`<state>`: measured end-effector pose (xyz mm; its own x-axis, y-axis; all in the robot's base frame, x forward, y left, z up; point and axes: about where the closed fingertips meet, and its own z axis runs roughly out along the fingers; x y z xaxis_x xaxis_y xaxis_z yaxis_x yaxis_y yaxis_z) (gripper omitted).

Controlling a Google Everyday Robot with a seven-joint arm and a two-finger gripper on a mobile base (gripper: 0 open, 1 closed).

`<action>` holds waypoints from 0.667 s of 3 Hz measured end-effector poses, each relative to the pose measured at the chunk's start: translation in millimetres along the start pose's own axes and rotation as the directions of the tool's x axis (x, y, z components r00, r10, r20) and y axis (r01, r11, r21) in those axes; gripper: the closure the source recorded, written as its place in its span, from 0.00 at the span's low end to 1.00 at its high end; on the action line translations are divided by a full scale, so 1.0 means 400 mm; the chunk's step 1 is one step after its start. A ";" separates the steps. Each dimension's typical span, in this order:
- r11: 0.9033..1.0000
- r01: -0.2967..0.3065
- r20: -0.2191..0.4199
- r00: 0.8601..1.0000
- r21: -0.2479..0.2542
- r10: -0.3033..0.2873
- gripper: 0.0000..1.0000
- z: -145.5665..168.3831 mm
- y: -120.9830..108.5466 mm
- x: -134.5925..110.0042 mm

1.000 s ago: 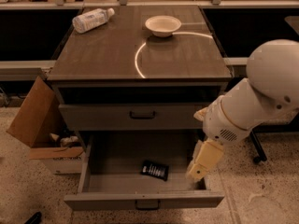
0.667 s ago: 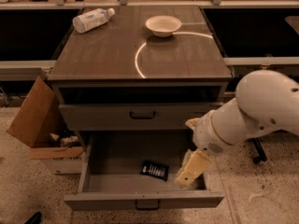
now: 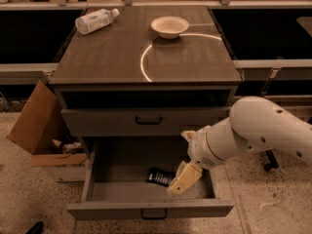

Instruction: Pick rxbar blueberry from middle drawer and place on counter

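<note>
The rxbar blueberry (image 3: 160, 177), a small flat dark bar with pale lettering, lies on the floor of the open middle drawer (image 3: 122, 191), right of its centre. My gripper (image 3: 183, 180) hangs inside the drawer just right of the bar, its pale tip pointing down and left, close to the bar's right end. The white arm reaches in from the right. The counter (image 3: 112, 57) is the grey-brown cabinet top above, with a bright curved arc on it.
A clear plastic bottle (image 3: 96, 21) lies at the counter's back left and a white bowl (image 3: 169, 26) at the back centre. The drawer above (image 3: 148, 121) is closed. An open cardboard box (image 3: 41, 130) stands on the floor to the left.
The arm has swung left and down into the drawer, bringing my gripper from the drawer's right side to right beside the bar. The bar has not moved.
</note>
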<state>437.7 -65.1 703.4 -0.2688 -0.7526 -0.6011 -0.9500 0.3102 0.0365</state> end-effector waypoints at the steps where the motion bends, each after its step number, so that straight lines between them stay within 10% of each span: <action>1: 1.000 0.015 0.022 1.000 0.006 -0.015 0.00 0.036 -0.016 0.019; 2: 0.998 0.047 0.067 0.996 0.030 -0.049 0.00 0.123 -0.054 0.069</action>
<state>458.8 -63.9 646.8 -0.2102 -0.7262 -0.6546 -0.9565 0.2914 -0.0161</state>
